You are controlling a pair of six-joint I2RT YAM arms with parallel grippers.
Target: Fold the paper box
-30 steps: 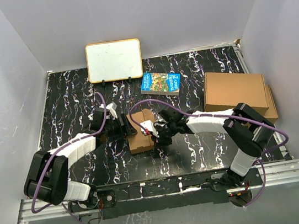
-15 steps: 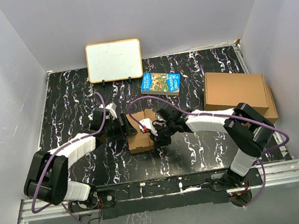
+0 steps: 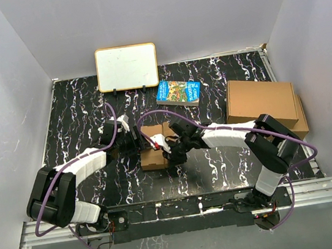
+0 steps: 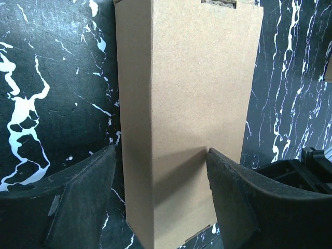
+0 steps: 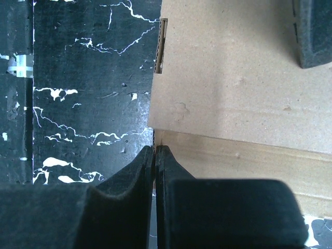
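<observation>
- Toward the arms from the whiteboard [image 3: 127,67], on the desk [image 3: 78,112], sits the paper box [image 3: 152,158], with at least one wall already folded up.
- Left pincer [image 4: 158,153] stands wide astride it. Only its right-hand finger looks to touch the box, which I judge not to be a clasp.
- Right pincer [image 5: 155,150] is fully closed, tips at a seam on the box's edge. Whether a sliver of card sits between them I cannot tell.
- Risk: too hard a squeeze could bow the walls and pop tabs loose.
- Risk: a sideways push from the right tips could twist the box out of place, since smooth card gives little hold.
- Count: one paper box, one whiteboard, one book [image 3: 179,92] just right of the whiteboard, two larger cardboard boxes [image 3: 258,100] stacked farther right, two arms.
</observation>
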